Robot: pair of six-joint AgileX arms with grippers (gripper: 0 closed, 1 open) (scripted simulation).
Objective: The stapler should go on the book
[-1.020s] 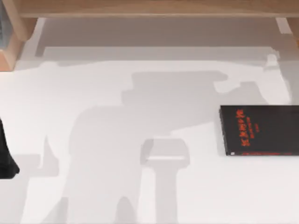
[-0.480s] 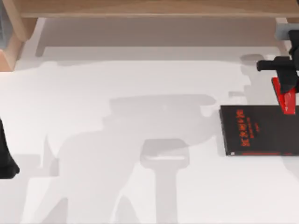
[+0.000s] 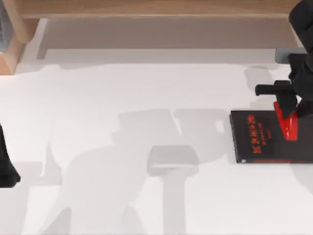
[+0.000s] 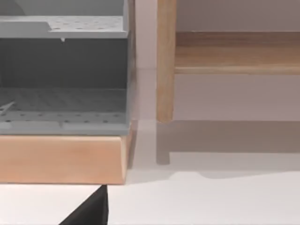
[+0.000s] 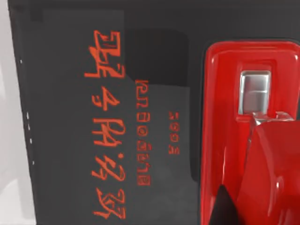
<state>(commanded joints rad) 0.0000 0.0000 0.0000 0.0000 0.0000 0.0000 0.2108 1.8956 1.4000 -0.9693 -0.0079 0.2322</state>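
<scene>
Red unreadable lettering on black book (image 3: 259, 137), stapler (image 3: 287, 122) above.

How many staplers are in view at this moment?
1. The red stapler is over the black book at the table's right side, under the right gripper. None elsewhere on the table.

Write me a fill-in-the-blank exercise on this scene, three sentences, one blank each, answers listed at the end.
1. The right gripper carries a stapler whose colour is ____.
2. In the top view the stapler is over the ____, a flat black thing with red lettering at the table's right side.
3. The left arm is parked at the top view's ____ edge.

Missing words: red; book; left
</scene>
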